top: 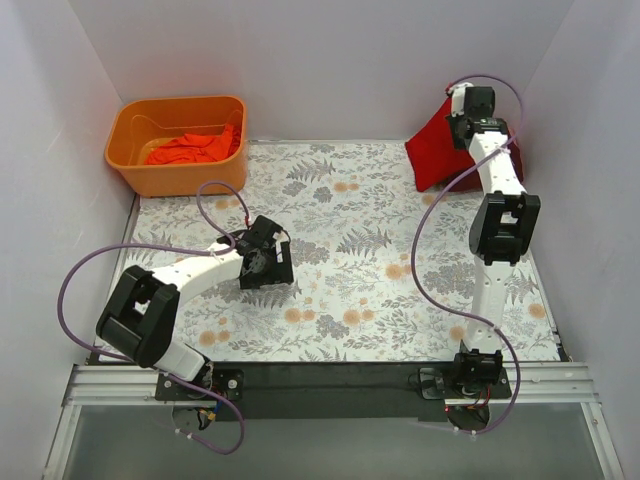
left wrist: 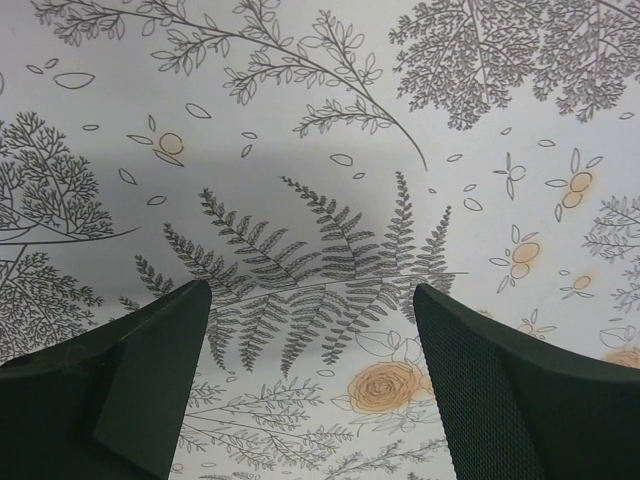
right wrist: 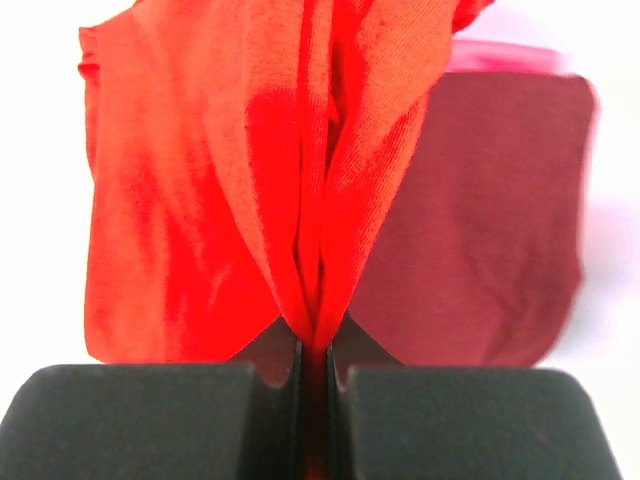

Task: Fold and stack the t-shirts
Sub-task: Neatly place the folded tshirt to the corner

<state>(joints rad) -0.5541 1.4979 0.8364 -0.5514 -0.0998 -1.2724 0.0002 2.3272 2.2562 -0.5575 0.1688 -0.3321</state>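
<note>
The bench (top: 350, 250), covered in a grey fern and orange flower print, fills the floor between plain white walls (top: 330, 60). The left arm (top: 180, 285) lies low across its near left part. The right arm (top: 500, 220) stands tall along the right side and reaches into the far right corner.

In the far left corner sits the orange tub (top: 135, 175). Crumpled orange-red t-shirts (top: 190, 148) lie inside it, well apart from both arms.

In the far right corner the bright red t-shirt (top: 432, 150) hangs in a draped peak close to the wall, its lower edge down at the bench. From above, the right arm crosses in front of the cloth's right part and hides it. The right end effector (top: 465, 118) sits at the top of that peak. Seen from its own wrist, its fingers (right wrist: 150, 420) are pressed together on a bunched fold of the red cloth, which fans out beyond them. Behind that fold a dark maroon part of the same t-shirt (right wrist: 480, 220) shows as a flat, squarish shape, out of focus.

The left end effector (top: 268, 262) hangs low over bare print left of the bench's middle. Its fingers (left wrist: 120, 380) are spread wide with nothing between them but fern pattern.

Thin purple cables (top: 62, 288) loop loosely off both arms
</note>
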